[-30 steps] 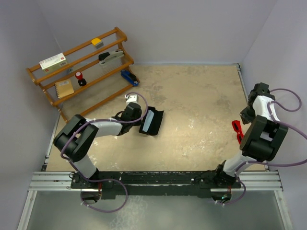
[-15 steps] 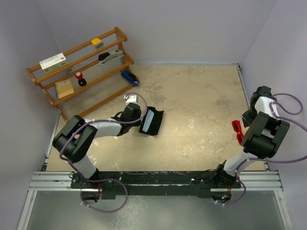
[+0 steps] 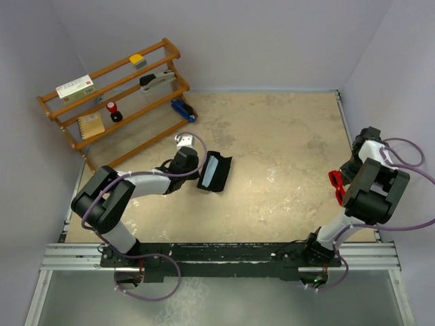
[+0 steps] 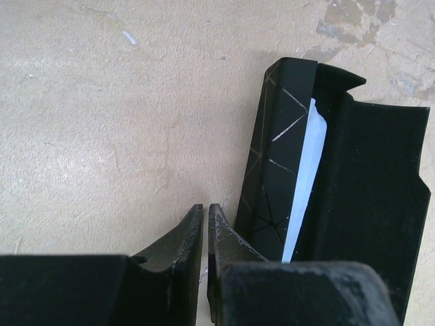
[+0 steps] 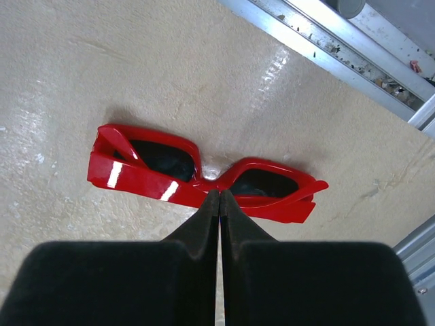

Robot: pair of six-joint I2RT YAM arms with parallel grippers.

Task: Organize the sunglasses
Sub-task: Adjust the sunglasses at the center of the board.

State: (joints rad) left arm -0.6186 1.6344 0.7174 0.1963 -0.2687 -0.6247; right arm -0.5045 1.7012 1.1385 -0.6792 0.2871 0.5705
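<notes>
Pressing in with your right gripper (image 5: 219,198) shut, as it is, could skid the sunglasses (image 5: 156,178), lying by the right edge of the table (image 3: 285,136), off it; your left gripper (image 4: 204,216) sits nearly closed, empty, beside the case (image 4: 272,170).

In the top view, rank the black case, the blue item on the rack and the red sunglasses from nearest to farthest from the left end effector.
From the left end effector:
1. black case, right beside it.
2. blue item, on the lowest rung of the rack, farther back.
3. red sunglasses, far across on the right side.
</notes>
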